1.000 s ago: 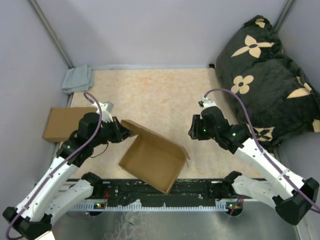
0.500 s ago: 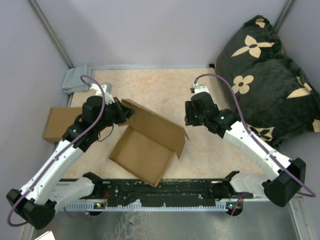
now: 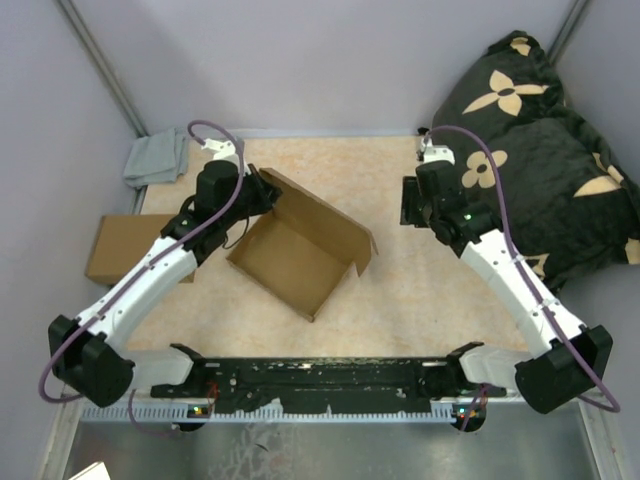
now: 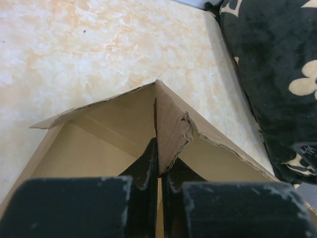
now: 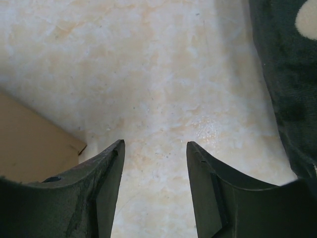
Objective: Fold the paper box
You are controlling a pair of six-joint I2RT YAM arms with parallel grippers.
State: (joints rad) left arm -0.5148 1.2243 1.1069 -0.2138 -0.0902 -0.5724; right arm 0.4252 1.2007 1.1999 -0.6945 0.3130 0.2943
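With the left gripper (image 4: 159, 171) pinched shut on a frayed corner flap of the plain brown die-cut cardboard box (image 3: 295, 255), which sits open on the mottled beige tabletop (image 3: 400, 300), and the right gripper (image 5: 154, 158) part-open and empty nearby, the thin flap could tear or slip.

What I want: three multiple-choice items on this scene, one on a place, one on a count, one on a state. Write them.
1. Where does the grey cloth lie? A) by the table's far-left corner B) by its near-right corner C) at its middle
2. How many brown cardboard items show from above? A) one B) two C) three
3. The left gripper is: A) open over bare table B) shut on the paper box's wall C) out of view
Answers: 1 A, the cloth sits bunched at that corner; 2 B, the paper box and a flat cardboard box left of it; 3 B, it pinches a raised wall.
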